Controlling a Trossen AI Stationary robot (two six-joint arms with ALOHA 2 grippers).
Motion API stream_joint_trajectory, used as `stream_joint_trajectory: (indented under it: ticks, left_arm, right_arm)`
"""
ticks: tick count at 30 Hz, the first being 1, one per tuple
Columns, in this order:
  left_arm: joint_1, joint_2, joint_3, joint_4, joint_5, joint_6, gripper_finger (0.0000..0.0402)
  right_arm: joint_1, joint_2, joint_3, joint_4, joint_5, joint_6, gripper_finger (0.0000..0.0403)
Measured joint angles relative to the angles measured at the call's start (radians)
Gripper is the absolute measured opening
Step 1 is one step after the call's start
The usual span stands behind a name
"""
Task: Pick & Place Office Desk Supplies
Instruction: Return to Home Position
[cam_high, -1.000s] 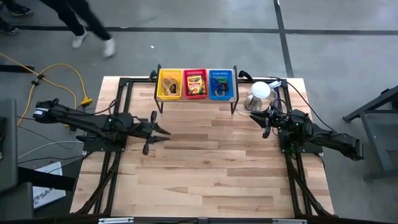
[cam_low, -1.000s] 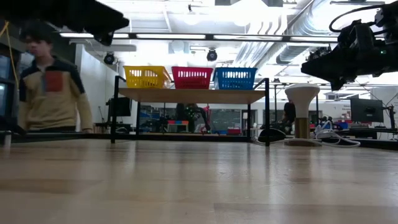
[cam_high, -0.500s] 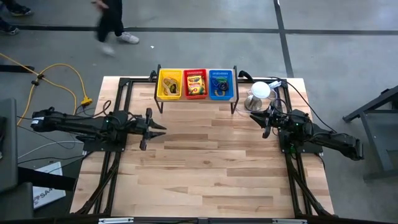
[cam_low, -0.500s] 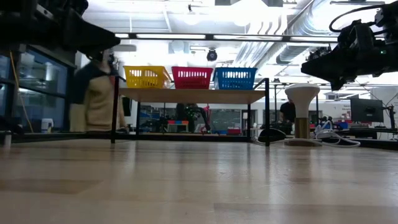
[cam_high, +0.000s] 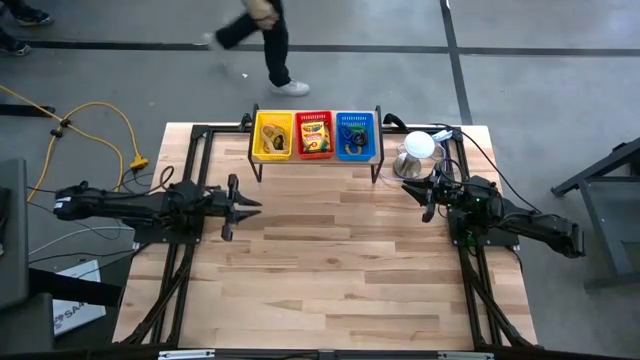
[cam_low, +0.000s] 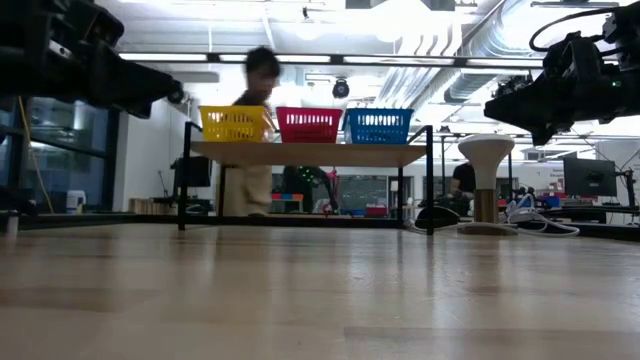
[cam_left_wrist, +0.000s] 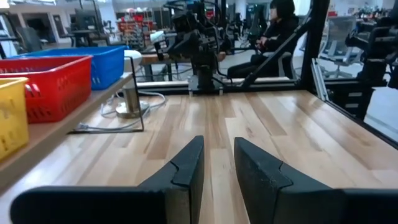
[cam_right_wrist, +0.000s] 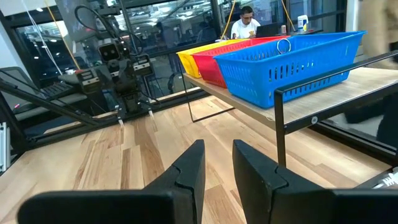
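High view, three bins (cam_high: 273, 113) (cam_high: 314, 113) (cam_high: 354, 114), two grippers (cam_high: 248, 207) (cam_high: 420, 198) (parted)

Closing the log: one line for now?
bins: three on shelf | left claw: open, empty, left side | right claw: open, empty, by dome

Place: a robotics lab or workshop hall.
Floor: grey concrete (cam_high: 560, 80) around the wooden table (cam_high: 340, 280); a loose yellow cable (cam_high: 110, 125) lies off its left edge.
Ceiling: bare silver ducts (cam_low: 450, 60), strip lights.
Room behind: glass walls, more desks, a monitor (cam_low: 588, 178), a seated person (cam_left_wrist: 273, 31).
Beyond the far edge: a person in mid-stride (cam_high: 262, 40).
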Motion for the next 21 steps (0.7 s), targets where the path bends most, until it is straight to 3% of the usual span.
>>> stream_joint_trajectory:
  ticks: [15,21]
  left_arm:
    - [0.021,-0.096,-0.021,-0.100,0.001,-0.004,0.0083]
    - [0.041,-0.188,-0.022,-0.190,-0.004,-0.008,0.0083]
  right_arm:
    - [0.000,0.000,0.000,0.001,0.000,0.000,0.0069]
    - [0.000,0.000,0.000,0.001,0.000,0.000,0.0069]
